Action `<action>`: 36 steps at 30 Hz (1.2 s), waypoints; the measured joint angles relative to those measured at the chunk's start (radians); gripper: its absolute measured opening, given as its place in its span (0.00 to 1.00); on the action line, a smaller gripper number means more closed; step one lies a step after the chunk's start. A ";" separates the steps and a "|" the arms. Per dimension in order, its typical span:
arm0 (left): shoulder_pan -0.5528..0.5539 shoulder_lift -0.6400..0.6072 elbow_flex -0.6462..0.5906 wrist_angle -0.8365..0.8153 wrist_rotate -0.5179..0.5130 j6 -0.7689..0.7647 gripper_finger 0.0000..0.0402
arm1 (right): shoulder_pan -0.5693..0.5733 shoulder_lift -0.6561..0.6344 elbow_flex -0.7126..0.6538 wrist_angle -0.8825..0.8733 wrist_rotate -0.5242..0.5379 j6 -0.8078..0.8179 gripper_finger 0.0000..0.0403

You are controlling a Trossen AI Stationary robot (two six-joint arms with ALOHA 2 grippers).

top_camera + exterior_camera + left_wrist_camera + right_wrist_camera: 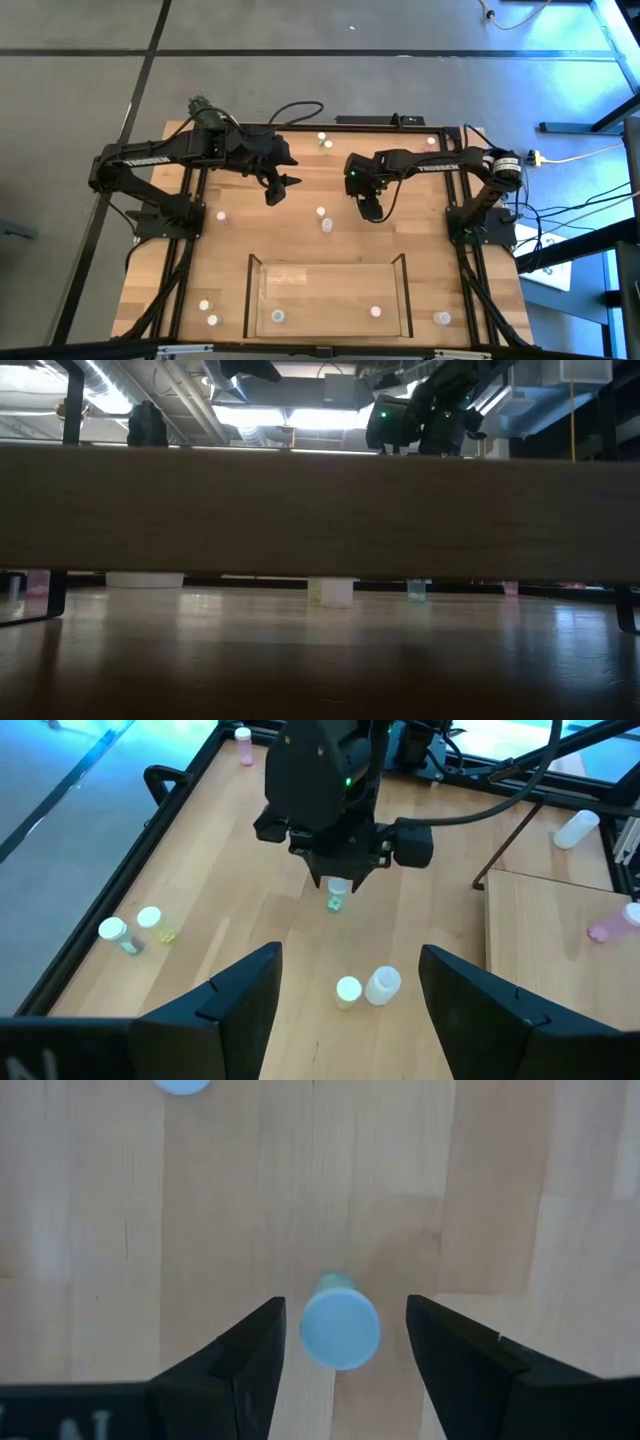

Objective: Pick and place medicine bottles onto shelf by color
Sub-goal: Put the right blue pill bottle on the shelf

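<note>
My right gripper points down over the table's middle, open. Its fingers stand on either side of a small upright bottle with a pale cap without touching it. The left wrist view shows this bottle standing on the table under the gripper. My left gripper is open and empty, to the left of it. Two more bottles stand between the grippers. The wooden shelf lies at the near middle, with two bottles on it.
Other bottles stand at the far edge, at the left, at the near left, and right of the shelf. A black frame borders the tabletop.
</note>
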 joint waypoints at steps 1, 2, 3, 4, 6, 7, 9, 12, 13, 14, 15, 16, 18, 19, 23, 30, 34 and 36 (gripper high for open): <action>0.000 0.000 0.000 0.000 0.000 0.000 0.57 | 0.000 0.006 0.000 -0.001 0.000 0.000 0.52; 0.000 0.000 0.000 0.000 0.000 0.000 0.57 | 0.000 0.015 0.000 -0.002 0.000 0.000 0.52; 0.000 0.000 0.000 0.000 0.000 0.000 0.57 | 0.000 0.021 0.000 -0.001 0.000 -0.002 0.52; 0.000 0.000 0.000 0.000 0.000 0.000 0.57 | 0.000 0.026 0.000 -0.003 0.001 -0.002 0.52; 0.000 0.000 0.000 0.000 0.000 0.000 0.57 | 0.000 0.032 0.000 -0.001 0.007 -0.003 0.52; 0.000 0.000 0.000 0.000 0.000 0.000 0.57 | 0.000 0.032 0.000 -0.001 0.008 -0.003 0.52; 0.000 0.000 0.000 0.000 0.000 0.000 0.57 | 0.000 0.032 0.000 0.001 0.008 -0.006 0.52; 0.000 0.000 0.000 0.000 0.000 0.000 0.57 | 0.000 0.032 0.000 0.005 0.008 -0.007 0.50; 0.000 0.000 0.000 0.000 0.000 0.000 0.57 | 0.000 0.032 0.000 0.007 0.008 -0.007 0.48; 0.000 0.000 0.000 0.000 0.000 0.001 0.57 | 0.000 0.032 0.000 0.007 0.008 -0.006 0.46; 0.000 0.000 0.000 0.000 0.000 0.001 0.57 | 0.000 0.032 0.000 0.008 0.008 -0.007 0.44; 0.000 0.000 0.000 0.000 0.000 0.001 0.57 | 0.000 0.032 0.000 0.009 0.008 -0.006 0.42; 0.000 0.000 0.000 0.000 0.000 0.001 0.57 | 0.000 0.032 0.000 0.010 0.008 -0.003 0.38; 0.000 0.000 0.000 0.000 0.000 0.001 0.57 | 0.000 0.032 0.000 0.010 0.008 -0.003 0.36; 0.000 0.000 0.000 0.000 0.000 0.001 0.57 | 0.000 0.032 0.000 0.010 0.008 0.003 0.29; 0.000 0.000 0.000 0.000 0.000 0.001 0.57 | 0.000 0.032 0.000 0.013 0.008 0.084 0.32; 0.000 0.000 0.000 0.000 0.000 0.002 0.57 | 0.000 0.032 0.009 -0.003 0.008 0.143 0.31; 0.000 0.000 0.000 0.000 0.000 0.009 0.57 | 0.000 0.032 0.036 -0.039 0.008 0.174 0.30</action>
